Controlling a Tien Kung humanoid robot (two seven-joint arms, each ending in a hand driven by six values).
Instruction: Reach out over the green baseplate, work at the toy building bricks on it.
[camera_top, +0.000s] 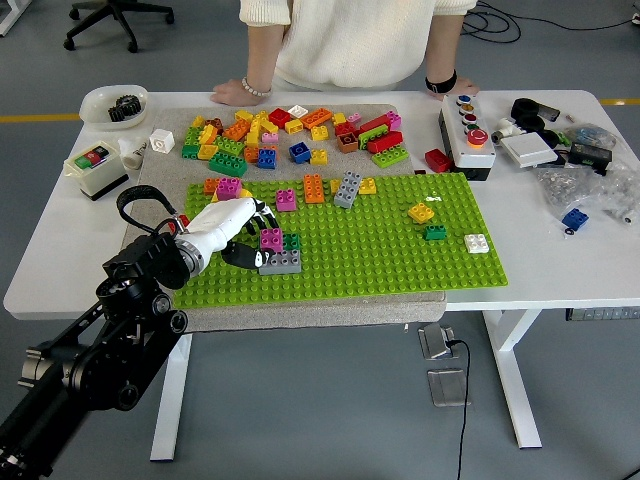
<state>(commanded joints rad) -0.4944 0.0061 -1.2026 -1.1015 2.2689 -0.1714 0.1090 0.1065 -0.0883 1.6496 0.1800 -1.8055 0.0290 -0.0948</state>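
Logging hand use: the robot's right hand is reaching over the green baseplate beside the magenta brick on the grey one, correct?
Not quite. The head view shows it is the left hand, coming in from the left, over the green baseplate beside the magenta brick on the grey brick. The right hand is out of view.

baseplate (390, 265) middle and near right lie bare; bricks (275, 252) crowd its left; loose pile (290, 135) blocks beyond

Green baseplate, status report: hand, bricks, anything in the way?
Left hand over green baseplate, fingertips at the magenta-on-grey stack; grasp unclear. Right arm out of view. Person's hands rest on far table edge, clear of bricks.
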